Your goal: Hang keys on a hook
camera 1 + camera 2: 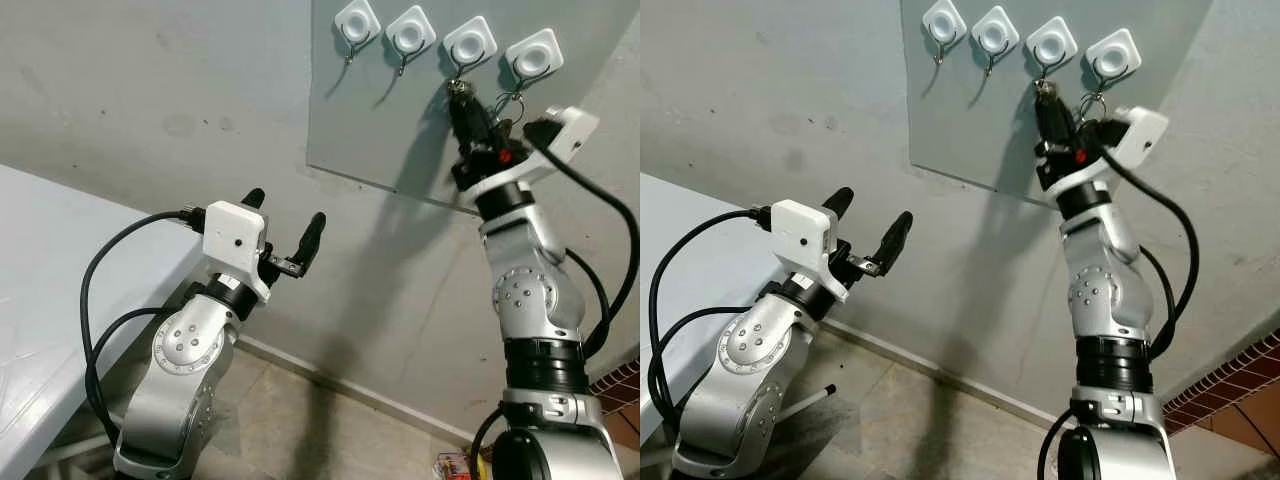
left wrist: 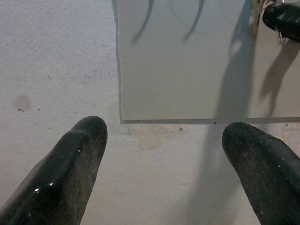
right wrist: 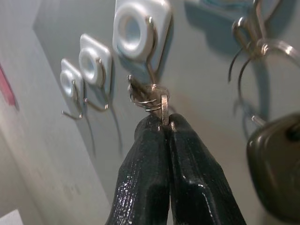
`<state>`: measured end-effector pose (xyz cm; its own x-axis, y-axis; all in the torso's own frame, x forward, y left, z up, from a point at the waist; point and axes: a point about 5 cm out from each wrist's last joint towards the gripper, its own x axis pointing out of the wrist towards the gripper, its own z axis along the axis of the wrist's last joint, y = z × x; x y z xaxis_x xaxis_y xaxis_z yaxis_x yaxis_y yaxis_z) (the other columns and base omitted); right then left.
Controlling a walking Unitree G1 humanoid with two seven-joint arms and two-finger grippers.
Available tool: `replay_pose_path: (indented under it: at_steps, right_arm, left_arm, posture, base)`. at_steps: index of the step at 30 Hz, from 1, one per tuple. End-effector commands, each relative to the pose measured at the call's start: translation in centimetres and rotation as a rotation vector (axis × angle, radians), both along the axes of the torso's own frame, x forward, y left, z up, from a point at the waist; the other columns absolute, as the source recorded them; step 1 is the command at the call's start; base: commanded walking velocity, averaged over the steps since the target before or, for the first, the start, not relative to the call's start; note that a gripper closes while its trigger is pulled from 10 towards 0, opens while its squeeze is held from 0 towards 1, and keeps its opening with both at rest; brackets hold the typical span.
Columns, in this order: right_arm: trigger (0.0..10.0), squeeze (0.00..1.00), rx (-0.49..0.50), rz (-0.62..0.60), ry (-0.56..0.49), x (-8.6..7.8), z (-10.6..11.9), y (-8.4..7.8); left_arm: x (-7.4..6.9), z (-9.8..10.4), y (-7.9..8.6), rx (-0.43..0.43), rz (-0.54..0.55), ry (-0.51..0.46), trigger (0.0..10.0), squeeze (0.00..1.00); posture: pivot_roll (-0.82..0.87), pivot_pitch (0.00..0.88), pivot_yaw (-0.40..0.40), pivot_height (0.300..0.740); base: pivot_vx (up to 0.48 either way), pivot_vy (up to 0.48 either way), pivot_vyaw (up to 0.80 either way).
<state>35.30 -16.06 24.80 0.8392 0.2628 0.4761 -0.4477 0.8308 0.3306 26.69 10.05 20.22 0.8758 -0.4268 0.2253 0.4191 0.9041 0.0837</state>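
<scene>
Because the grey board (image 1: 400,130) on the wall carries four white hooks, and the fourth hook (image 3: 255,28) already bears a ring with a dark fob, the work sits at the third hook (image 3: 140,30). Lower down, the left gripper (image 1: 285,232) hovers idle with fingers spread wide and nothing between them. Raised to the board, the right gripper (image 3: 165,123) has its fingers pressed together, pinching the keys (image 3: 157,101) by the flat metal just below the ring, which appears to touch the hook's wire. Small, stiff and light, they look slippery; that narrow pinch seems the sensible hold.
</scene>
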Motion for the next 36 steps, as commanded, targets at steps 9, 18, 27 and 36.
replay_pose_path:
  at_steps: [9,18,27,36]
  right_arm:
    - [10.0,0.00,0.001,0.001,0.016,-0.2,-0.6,-0.1]
    - [10.0,1.00,0.009,0.019,0.004,-0.4,-0.7,0.1]
    - [10.0,1.00,-0.018,0.006,-0.003,-0.8,-1.4,0.2]
    - [10.0,1.00,-0.072,-0.019,0.071,-1.2,-4.2,0.1]
  left_arm:
    - [-0.2,0.2,0.2,-0.011,0.008,0.001,10.0,0.00]
    - [-0.2,0.2,0.3,-0.014,0.020,0.003,10.0,0.00]
    - [-0.1,-0.1,0.8,-0.018,0.058,0.013,10.0,0.00]
    - [0.0,-1.8,1.8,-0.011,0.124,0.060,10.0,0.00]
  posture:
    - [-0.02,0.083,-0.010,0.740]
    - [-0.02,0.089,-0.013,0.740]
    - [-0.02,0.093,-0.013,0.740]
    - [-0.02,0.092,-0.014,0.740]
  base:
    - [0.000,0.000,0.00]
    - [0.000,0.000,0.00]
    - [0.000,0.000,0.00]
    - [0.000,0.000,0.00]
